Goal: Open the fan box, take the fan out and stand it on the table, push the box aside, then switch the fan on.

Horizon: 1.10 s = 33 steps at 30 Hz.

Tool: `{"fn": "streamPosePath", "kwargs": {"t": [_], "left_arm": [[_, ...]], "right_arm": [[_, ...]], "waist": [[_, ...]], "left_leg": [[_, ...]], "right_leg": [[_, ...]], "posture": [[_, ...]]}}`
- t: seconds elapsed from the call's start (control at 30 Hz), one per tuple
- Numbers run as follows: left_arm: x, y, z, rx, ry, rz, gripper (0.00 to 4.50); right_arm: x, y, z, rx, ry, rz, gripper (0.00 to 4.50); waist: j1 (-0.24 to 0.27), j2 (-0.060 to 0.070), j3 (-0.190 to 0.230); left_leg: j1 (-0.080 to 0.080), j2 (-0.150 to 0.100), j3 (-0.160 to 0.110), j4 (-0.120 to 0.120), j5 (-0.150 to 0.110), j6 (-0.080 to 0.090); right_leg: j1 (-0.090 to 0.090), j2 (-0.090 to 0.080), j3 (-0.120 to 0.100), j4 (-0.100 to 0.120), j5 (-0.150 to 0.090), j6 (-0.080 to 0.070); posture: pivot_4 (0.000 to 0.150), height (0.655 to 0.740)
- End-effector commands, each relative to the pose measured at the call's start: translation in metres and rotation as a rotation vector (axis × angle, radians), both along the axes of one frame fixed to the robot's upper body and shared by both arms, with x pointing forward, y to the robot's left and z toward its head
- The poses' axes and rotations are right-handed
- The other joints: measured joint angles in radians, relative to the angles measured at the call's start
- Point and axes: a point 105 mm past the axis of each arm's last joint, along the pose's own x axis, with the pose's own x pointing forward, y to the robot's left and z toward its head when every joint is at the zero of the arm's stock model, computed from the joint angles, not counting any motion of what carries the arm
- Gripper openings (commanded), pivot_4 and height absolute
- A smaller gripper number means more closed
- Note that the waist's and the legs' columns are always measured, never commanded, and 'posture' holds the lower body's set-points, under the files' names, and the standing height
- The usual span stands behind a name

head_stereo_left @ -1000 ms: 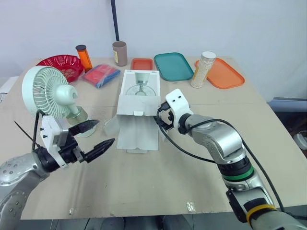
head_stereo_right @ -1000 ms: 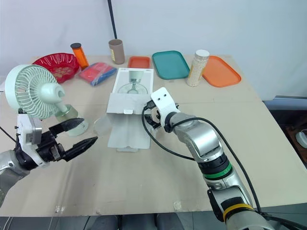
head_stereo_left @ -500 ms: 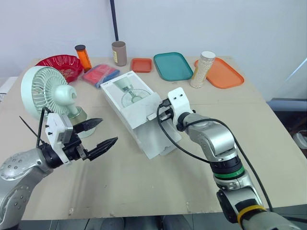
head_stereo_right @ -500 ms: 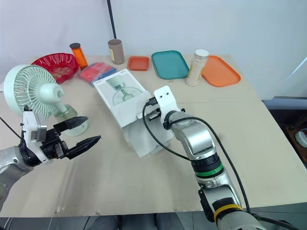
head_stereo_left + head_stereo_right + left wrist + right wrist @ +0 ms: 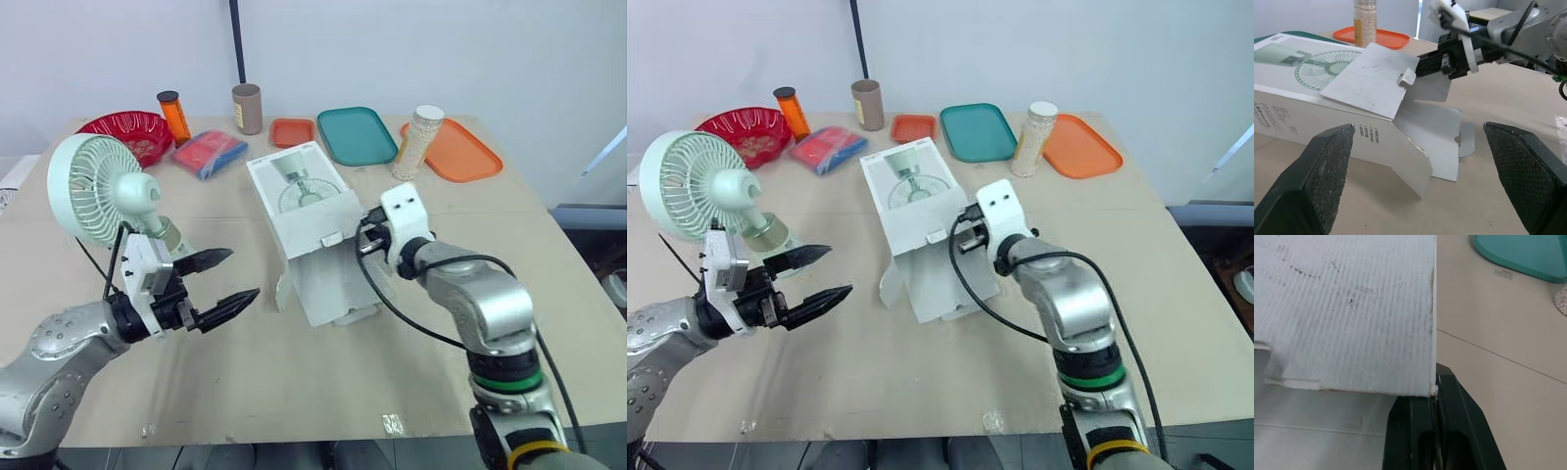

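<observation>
Left eye view has the box lying on its side at the middle of the table. It sits skewed, closed end toward 11 o'clock and open end toward 5 o'clock, with its flaps hanging loose.

The right gripper meets the box from 3 o'clock. In the right wrist view its two black fingers are pressed together on the right side flap, pinching the card. A black cable loops from that wrist down beside the open end.

The fan stands upright on the table at 9 o'clock, out of the box. The left gripper hovers between fan and box. Its jaws are spread wide around nothing, and its tips are aimed at the open end.

Along the 12 o'clock edge:
- A red bowl and an orange bottle at 10 to 11 o'clock.
- A brown cup, a small orange tray and a teal tray.
- At 1 o'clock, a jar of white grains just beside a large orange tray.

A red-and-blue packet lies near the box's closed end, apart from it.
</observation>
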Motion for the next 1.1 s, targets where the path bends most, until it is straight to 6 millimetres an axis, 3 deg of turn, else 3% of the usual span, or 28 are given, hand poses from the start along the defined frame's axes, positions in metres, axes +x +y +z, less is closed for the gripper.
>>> {"fn": "streamPosePath", "kwargs": {"t": [0.03, 0.23, 0.43, 0.8, 1.1], "left_arm": [[-0.007, -0.008, 0.007, -0.001, -0.039, -0.048, 4.5], [-0.014, -0.014, 0.005, 0.036, -0.039, -0.136, 4.5], [-0.003, -0.017, 0.009, 0.031, -0.077, -0.15, 4.5], [0.0, -0.036, 0.007, 0.021, -0.113, -0.24, 4.5], [-0.003, -0.044, 0.001, 0.044, -0.139, -0.308, 4.5]], "right_arm": [[-0.021, -0.019, 0.021, 0.065, -0.044, -0.002, 0.05], [-0.043, -0.051, 0.025, 0.148, 0.002, -0.075, 0.05], [-0.069, -0.104, 0.023, 0.16, 0.038, -0.251, 0.05], [-0.108, -0.14, 0.015, 0.163, 0.069, -0.335, 0.05], [-0.139, -0.211, 0.001, 0.193, 0.163, -0.48, 0.05]], "waist": [[-0.001, 0.0, 0.0], [-0.001, 0.0, 0.0], [0.004, 0.001, 0.0], [0.004, 0.002, -0.001], [0.002, 0.002, -0.001]], "left_leg": [[0.0, 0.0, 0.0, 0.0, 0.0, 0.0], [0.0, 0.0, 0.0, 0.0, 0.0, 0.0], [0.001, -0.002, -0.001, 0.0, 0.0, 0.0], [0.001, -0.002, 0.0, 0.0, 0.0, 0.001], [0.003, -0.004, 0.0, 0.001, 0.0, 0.001]], "right_leg": [[0.0, 0.0, 0.0, 0.0, 0.0, 0.0], [0.001, 0.0, 0.0, 0.0, 0.0, 0.0], [0.003, 0.0, 0.0, -0.001, -0.001, 0.002], [0.003, 0.0, 0.001, -0.001, -0.001, 0.002], [0.006, -0.001, 0.003, -0.001, -0.002, 0.003]], "posture": [[0.15, 0.74], [0.15, 0.74], [0.15, 0.74], [0.15, 0.74], [0.15, 0.74]]}}
